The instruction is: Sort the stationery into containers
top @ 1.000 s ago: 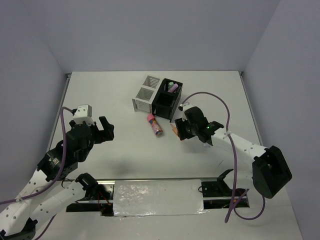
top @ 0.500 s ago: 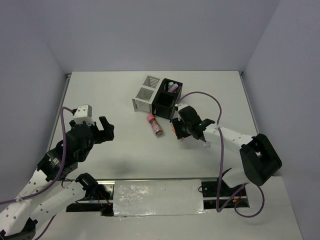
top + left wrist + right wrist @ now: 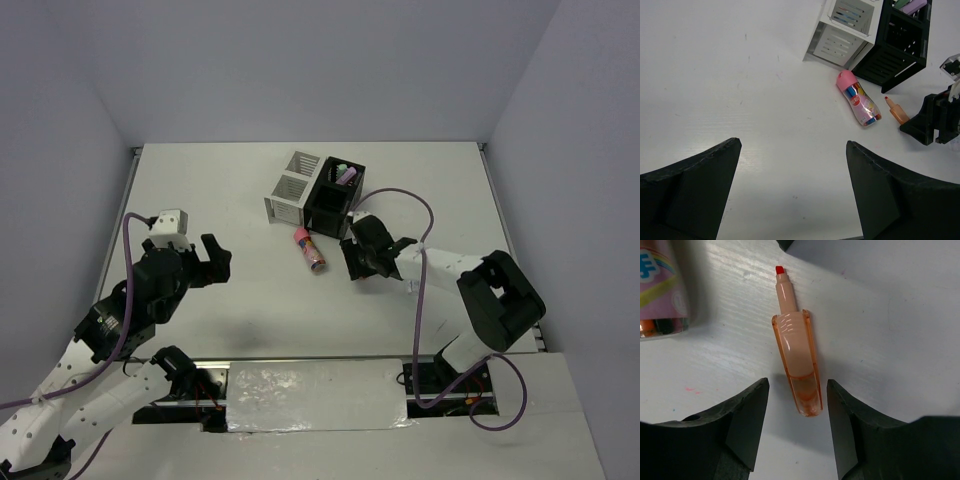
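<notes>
An uncapped orange highlighter (image 3: pixel 796 365) lies flat on the table, its red tip pointing away from my right gripper; it also shows in the left wrist view (image 3: pixel 898 112). My right gripper (image 3: pixel 796 390) is open, low over the table, with its fingers on either side of the highlighter's rear end and not touching it. From above, the right gripper (image 3: pixel 357 262) hides the highlighter. A stubby pink tube (image 3: pixel 311 250) lies to its left. The white container (image 3: pixel 292 187) and the black container (image 3: pixel 335 195) stand side by side behind. My left gripper (image 3: pixel 210 258) is open and empty, far left.
Purple and green pens (image 3: pixel 345 173) stand in the black container's back compartment. The pink tube (image 3: pixel 660 285) lies close to the right gripper's left finger. The right arm's purple cable (image 3: pixel 420 215) loops over the table on the right.
My right gripper has moved left and down over the orange highlighter, which now sits between its open fingers. The left arm has hardly moved.
</notes>
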You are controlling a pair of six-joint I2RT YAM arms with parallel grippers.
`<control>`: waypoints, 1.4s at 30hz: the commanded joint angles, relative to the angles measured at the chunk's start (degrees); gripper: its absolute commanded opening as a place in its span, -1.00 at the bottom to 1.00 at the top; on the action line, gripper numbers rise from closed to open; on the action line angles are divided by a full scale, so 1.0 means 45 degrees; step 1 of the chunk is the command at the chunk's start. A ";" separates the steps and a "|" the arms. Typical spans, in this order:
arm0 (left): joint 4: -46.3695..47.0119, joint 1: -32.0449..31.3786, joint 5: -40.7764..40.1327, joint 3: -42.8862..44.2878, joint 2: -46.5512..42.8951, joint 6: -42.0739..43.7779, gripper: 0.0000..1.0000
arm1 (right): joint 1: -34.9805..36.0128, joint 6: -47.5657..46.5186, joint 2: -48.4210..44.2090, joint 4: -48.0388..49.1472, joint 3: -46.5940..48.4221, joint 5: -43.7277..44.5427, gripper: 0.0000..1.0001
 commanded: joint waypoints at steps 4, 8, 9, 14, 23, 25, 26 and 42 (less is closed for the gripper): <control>0.0666 0.0061 0.0335 0.0134 -0.0086 0.0331 0.99 | 0.0463 0.0499 0.0106 0.1015 0.0075 0.0878 0.10; 0.0666 0.0061 0.0374 0.0134 -0.0183 0.0331 0.99 | 0.0717 0.0675 0.0516 0.0840 0.0172 0.1034 0.08; 0.0666 0.0061 0.0354 0.0134 -0.0202 0.0312 0.99 | 0.0833 0.0714 0.0556 0.0762 0.0231 0.1073 0.08; 0.0686 0.0061 0.0452 0.0115 -0.0281 0.0293 0.99 | 0.0991 0.1026 0.0848 0.0469 0.0348 0.1288 0.08; 0.0686 0.0061 0.0549 0.0056 -0.0534 0.0234 0.99 | 0.2063 0.2255 0.1298 -0.0118 0.0310 0.3066 -0.51; 0.0705 0.0061 0.0588 0.0037 -0.0554 0.0195 0.99 | 0.2240 0.2568 0.1066 -0.0118 0.0076 0.3222 -0.66; 0.0725 0.0042 0.0627 0.0017 -0.0573 0.0195 0.99 | 0.2337 0.2899 0.0928 -0.0137 -0.0002 0.3242 -0.70; 0.3824 0.0041 0.4801 -0.0333 0.0206 -0.2420 0.99 | 0.7785 0.5383 -0.4931 -0.1134 0.0170 0.3572 -0.98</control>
